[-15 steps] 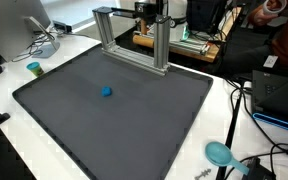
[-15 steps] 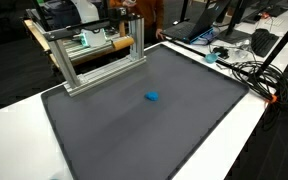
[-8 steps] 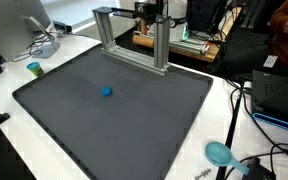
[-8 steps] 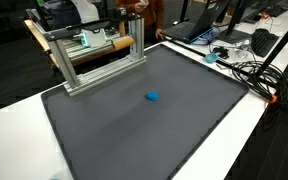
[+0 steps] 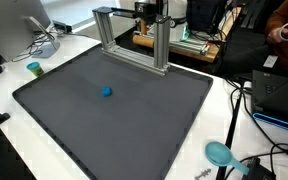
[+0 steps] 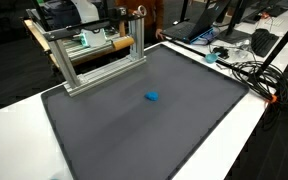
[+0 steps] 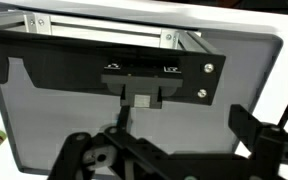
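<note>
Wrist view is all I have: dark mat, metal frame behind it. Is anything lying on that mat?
Observer: Yes, a small blue object lies near the middle of the dark mat, in both exterior views.
Operator: Is anything touching it?
Observer: No, it lies alone; the metal frame stands apart from it at the mat's edge.
Operator: Anything off the mat?
Observer: A teal round thing sits just beyond one corner, in an exterior view.
</note>
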`<state>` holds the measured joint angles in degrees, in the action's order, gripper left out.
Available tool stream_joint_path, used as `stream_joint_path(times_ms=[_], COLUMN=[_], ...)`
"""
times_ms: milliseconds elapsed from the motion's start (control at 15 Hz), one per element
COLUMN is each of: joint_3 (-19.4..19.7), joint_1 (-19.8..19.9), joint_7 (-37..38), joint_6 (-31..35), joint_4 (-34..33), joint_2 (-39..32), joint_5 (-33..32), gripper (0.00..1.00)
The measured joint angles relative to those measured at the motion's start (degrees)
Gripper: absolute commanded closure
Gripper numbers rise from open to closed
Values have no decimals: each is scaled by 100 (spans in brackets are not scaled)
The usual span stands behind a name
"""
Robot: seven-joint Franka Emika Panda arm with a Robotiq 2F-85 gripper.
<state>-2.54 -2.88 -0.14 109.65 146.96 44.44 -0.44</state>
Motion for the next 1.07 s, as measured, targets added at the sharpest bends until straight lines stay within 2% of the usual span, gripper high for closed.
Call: stream_joint_path(times_ms=[533,1067], joint_3=[470,460], joint_1=[112,119], joint_7=[-91,-73], joint_6=[5,308], joint_4=[-51,80], joint_2=[-500,-718], joint_5=[3,3], gripper=[0,0])
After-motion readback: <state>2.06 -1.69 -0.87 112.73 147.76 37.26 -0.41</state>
